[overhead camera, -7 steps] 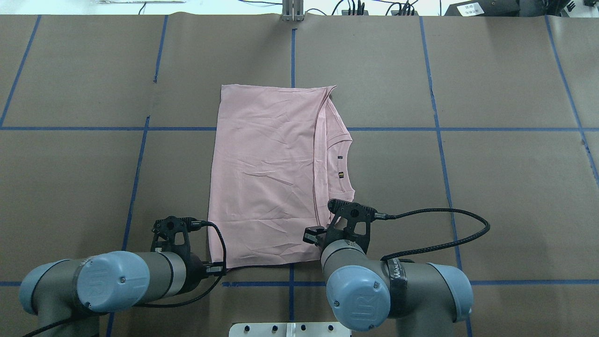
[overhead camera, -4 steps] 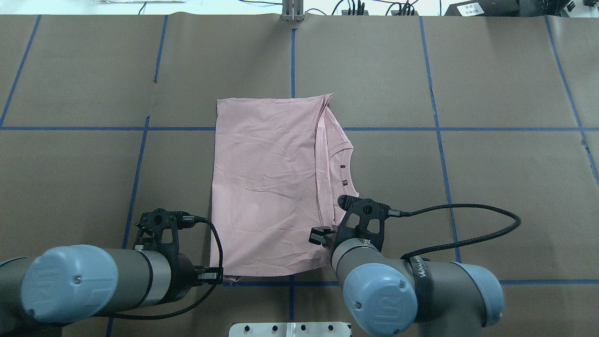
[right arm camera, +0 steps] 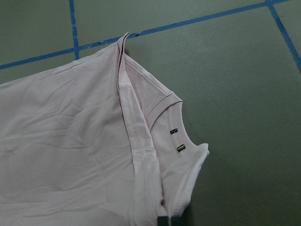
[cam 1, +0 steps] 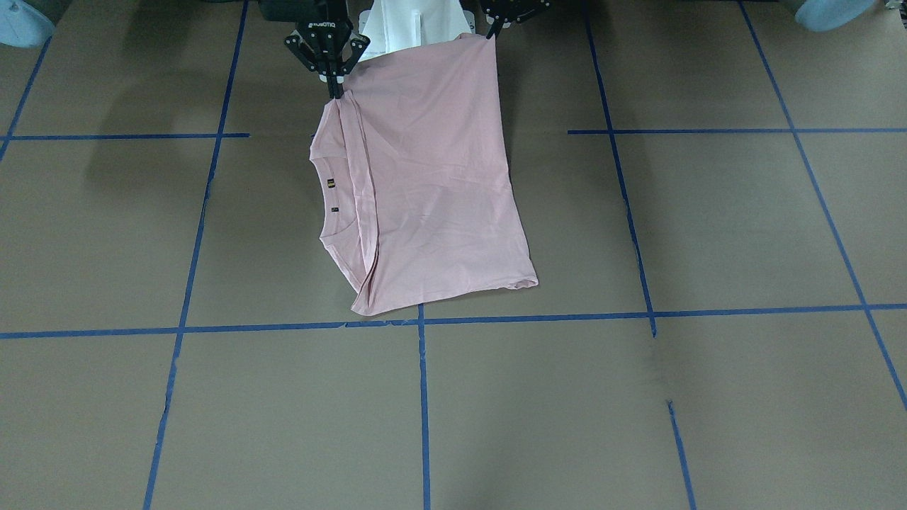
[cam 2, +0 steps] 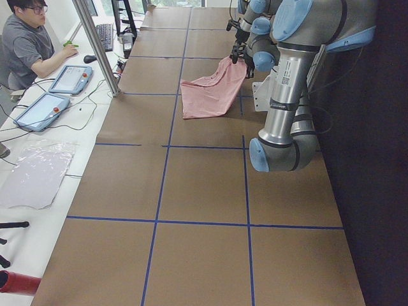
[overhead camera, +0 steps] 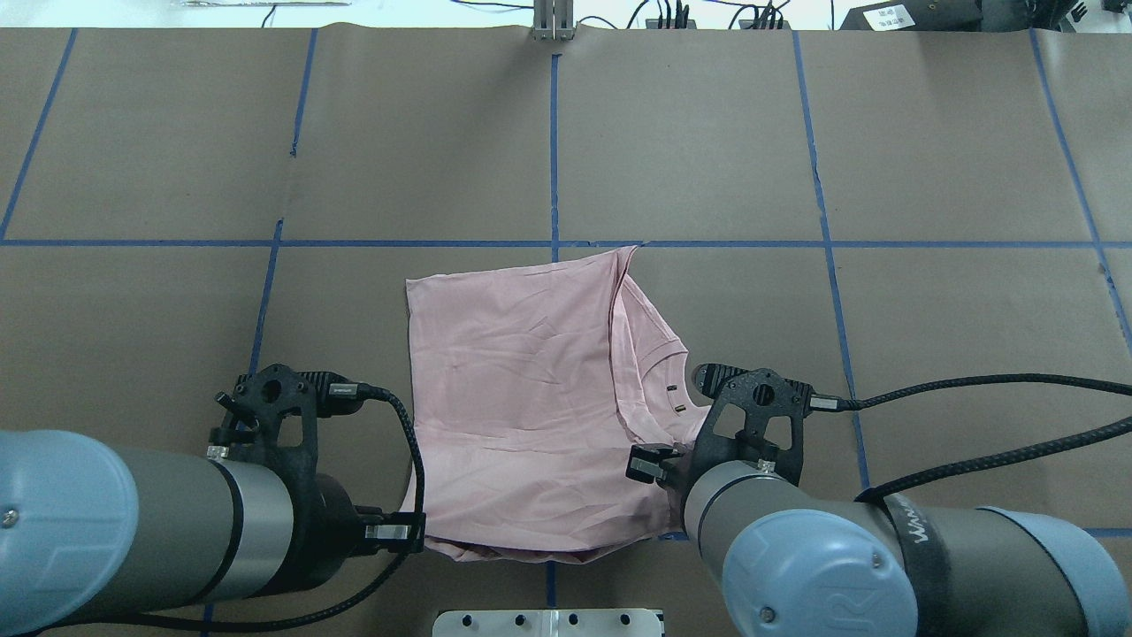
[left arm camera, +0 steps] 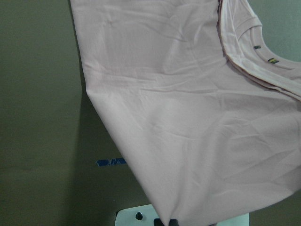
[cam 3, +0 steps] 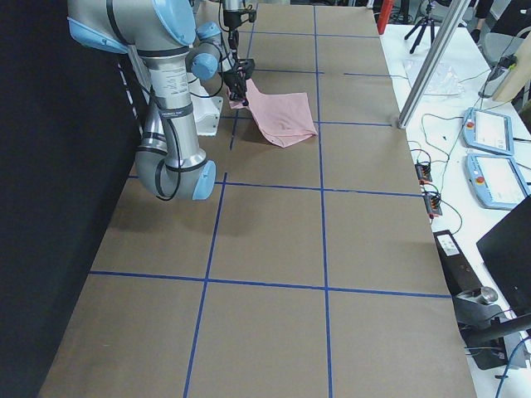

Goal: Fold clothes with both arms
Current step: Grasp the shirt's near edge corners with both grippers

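the pale pink t-shirt (overhead camera: 522, 425) sits in the middle of the brown-covered table (overhead camera: 796, 133), close in front of the robot, folded lengthwise with its plain side up. the neckline and two small labels peek out along the edge toward the robot's right. the left arm (overhead camera: 133, 522) and the right arm (overhead camera: 884, 566) each have one of the near corners. seen from across the table, the left arm's fingers (cam 1: 492, 30) are pinched narrow on the plain corner and the right arm's fingers (cam 1: 333, 81) are pinched narrow on the corner by the collar. that near edge is held up off the table, over the white base plate (overhead camera: 548, 622). from there the cloth slopes down and away, so the far edge lies flat on the table, its far corner touching a blue tape line (overhead camera: 707, 244). both wrist views show pink fabric running straight down into dark fingertips at the bottom of the picture. the cloth is lightly wrinkled, with a soft fold bunching under the near edge. off to the side, past the table's far edge toward the robot's right, a person (cam 2: 29, 44) sits at a white bench with a tablet (cam 2: 70, 78) in front of them.
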Available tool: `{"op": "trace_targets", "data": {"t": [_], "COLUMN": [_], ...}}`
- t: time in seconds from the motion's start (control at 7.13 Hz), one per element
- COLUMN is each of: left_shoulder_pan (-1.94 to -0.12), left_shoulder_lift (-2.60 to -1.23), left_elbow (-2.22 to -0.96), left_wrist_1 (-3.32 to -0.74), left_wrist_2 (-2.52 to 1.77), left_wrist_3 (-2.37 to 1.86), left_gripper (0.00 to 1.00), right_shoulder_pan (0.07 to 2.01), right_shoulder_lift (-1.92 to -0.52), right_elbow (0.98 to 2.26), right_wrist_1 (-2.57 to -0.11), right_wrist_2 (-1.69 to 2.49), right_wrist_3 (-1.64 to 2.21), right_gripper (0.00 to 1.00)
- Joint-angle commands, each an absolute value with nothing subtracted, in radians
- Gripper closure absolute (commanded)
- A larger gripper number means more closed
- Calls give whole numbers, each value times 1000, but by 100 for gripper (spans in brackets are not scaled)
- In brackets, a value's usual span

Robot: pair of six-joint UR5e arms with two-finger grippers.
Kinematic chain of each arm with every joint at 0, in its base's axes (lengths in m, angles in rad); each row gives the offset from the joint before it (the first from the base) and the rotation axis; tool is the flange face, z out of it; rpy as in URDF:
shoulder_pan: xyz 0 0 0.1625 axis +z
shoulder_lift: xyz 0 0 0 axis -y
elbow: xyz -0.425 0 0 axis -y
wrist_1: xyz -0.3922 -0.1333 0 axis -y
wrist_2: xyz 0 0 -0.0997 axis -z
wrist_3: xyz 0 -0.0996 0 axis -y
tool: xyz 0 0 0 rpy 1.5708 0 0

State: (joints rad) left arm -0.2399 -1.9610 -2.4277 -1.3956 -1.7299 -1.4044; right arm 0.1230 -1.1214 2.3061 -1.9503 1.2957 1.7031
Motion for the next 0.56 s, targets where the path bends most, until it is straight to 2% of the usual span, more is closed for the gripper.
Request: {"op": "trace_targets", "data": {"t": [0.0,0.42], "left_shoulder_pan": [-317,-419], "left_shoulder_lift": [-1985,-2026], "left_elbow": [-2354,-2206], "left_wrist_1": [-1381,-1432], "left_wrist_2": [-1733,-1735], "left_wrist_3": [-1336,-1250], "left_gripper": [100,100], "right_shoulder_pan": [158,288], "right_shoulder_lift": [-1066,-1003], "right_elbow": [2177,2012], "right_wrist_1": [-1947,-1861], "right_wrist_2": [1298,1318], "right_wrist_3": [1697,1603], "right_gripper": [100,100]}}
